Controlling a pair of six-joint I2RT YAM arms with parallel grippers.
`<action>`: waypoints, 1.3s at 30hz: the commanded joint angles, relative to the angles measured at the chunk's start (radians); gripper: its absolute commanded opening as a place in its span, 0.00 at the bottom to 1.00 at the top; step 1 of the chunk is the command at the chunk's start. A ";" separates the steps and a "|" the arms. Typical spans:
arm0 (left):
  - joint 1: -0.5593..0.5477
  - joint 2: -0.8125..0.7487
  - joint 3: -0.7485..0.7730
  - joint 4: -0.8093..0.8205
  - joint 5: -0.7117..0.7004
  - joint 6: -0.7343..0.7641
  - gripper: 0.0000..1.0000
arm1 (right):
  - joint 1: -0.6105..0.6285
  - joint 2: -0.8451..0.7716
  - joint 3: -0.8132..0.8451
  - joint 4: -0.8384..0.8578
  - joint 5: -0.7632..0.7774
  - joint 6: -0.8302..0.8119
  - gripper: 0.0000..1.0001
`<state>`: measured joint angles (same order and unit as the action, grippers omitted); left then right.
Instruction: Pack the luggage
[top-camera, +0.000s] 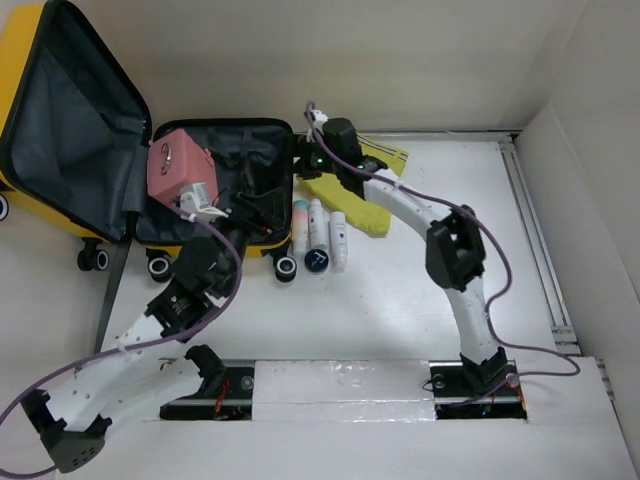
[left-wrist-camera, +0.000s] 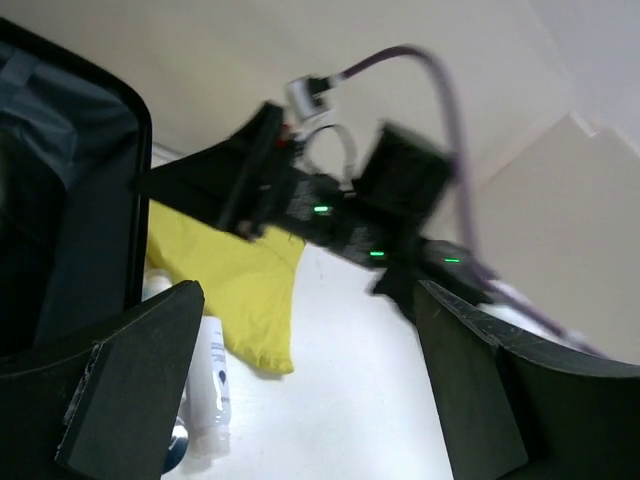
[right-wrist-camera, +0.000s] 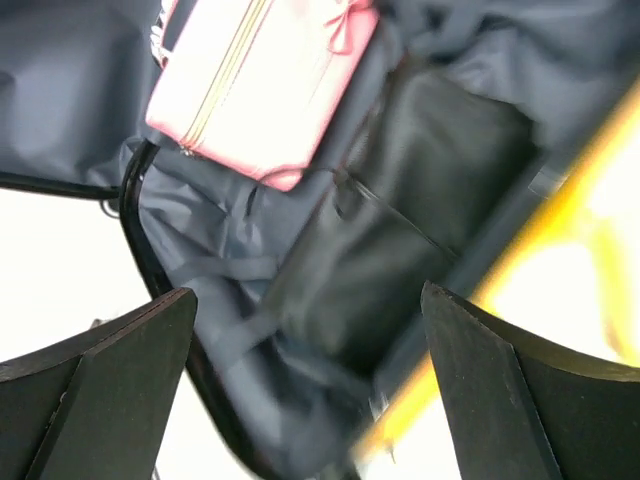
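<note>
The yellow luggage (top-camera: 22, 45) lies open at the back left, its lid propped up and its dark grey lining showing. A pink case (top-camera: 176, 166) sits in the base half. My left gripper (top-camera: 248, 207) is open and empty over the base's near right part. In its wrist view (left-wrist-camera: 310, 400) the luggage rim (left-wrist-camera: 95, 210) is at the left. My right gripper (top-camera: 304, 164) is open and empty at the luggage's right rim. Its wrist view (right-wrist-camera: 305, 390) looks down on the lining (right-wrist-camera: 400, 180) and the pink case (right-wrist-camera: 260, 80).
A yellow cloth (top-camera: 358, 195) lies right of the luggage under my right arm; it also shows in the left wrist view (left-wrist-camera: 230, 290). Three small bottles (top-camera: 318, 222) and a round dark cap (top-camera: 316, 261) lie beside the luggage wheels. One bottle (left-wrist-camera: 210, 380) shows in the left wrist view.
</note>
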<state>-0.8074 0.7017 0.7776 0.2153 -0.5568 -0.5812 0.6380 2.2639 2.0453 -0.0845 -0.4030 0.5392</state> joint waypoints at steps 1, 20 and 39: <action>0.001 0.126 0.075 -0.022 0.028 -0.002 0.82 | -0.058 -0.263 -0.159 0.114 0.050 -0.099 1.00; 0.001 0.306 0.014 0.059 0.034 0.003 0.81 | -0.045 -0.507 -0.945 0.112 0.253 -0.215 0.75; 0.001 0.202 -0.135 0.160 -0.020 0.092 0.81 | -0.054 -0.491 -0.928 0.127 0.308 -0.159 0.24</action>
<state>-0.8078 0.9360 0.6746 0.2893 -0.5468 -0.5255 0.5976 1.8946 1.1339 0.0071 -0.1070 0.3737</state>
